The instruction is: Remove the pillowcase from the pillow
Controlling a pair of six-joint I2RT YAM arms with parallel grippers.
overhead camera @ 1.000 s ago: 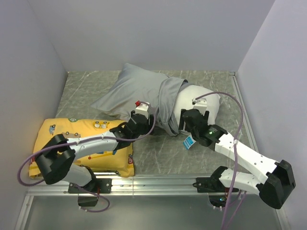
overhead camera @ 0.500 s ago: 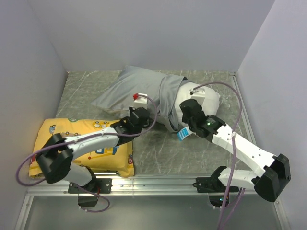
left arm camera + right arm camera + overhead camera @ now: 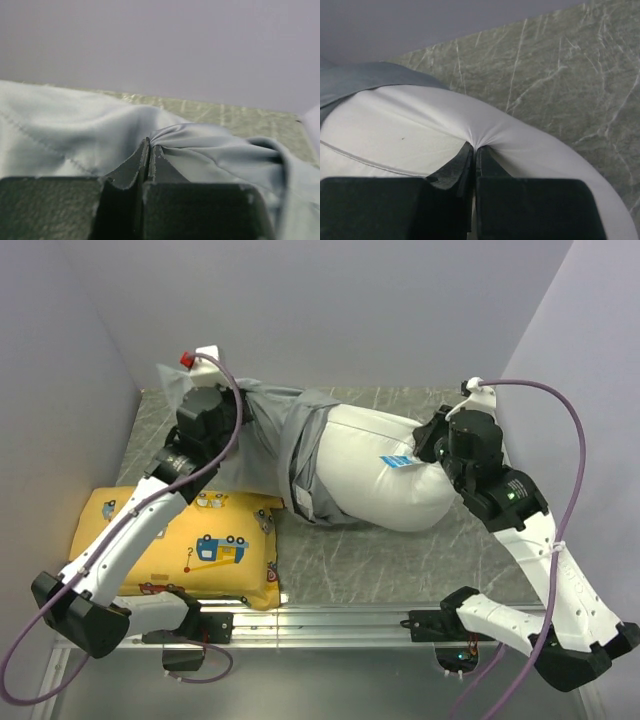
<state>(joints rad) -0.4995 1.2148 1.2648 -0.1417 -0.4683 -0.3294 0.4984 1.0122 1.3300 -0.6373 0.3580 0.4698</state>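
The white pillow (image 3: 375, 480) is held up over the middle of the table between my grippers, more than half of it bare, its blue-and-white tag (image 3: 397, 460) on top. The grey pillowcase (image 3: 295, 445) still wraps its left end and is stretched toward the back-left corner. My left gripper (image 3: 238, 412) is raised there and shut on a pinch of the grey fabric (image 3: 200, 145), the jaws pressed together (image 3: 149, 142). At the pillow's right end my right gripper (image 3: 427, 445) is shut on a puckered fold of the white cover (image 3: 420, 125), its jaws closed tight (image 3: 475, 148). The pillowcase edge (image 3: 360, 82) shows behind.
A yellow cushion (image 3: 190, 540) printed with cartoon vehicles lies at the front left, under the left arm. Grey walls close in the green marbled table (image 3: 480, 530) on the left, back and right. A metal rail (image 3: 320, 620) runs along the near edge.
Both grippers have shut, the left on the pillowcase, the right on the pillow. The arms pulled apart, left to the back-left, right to the right, and much more white pillow now shows.
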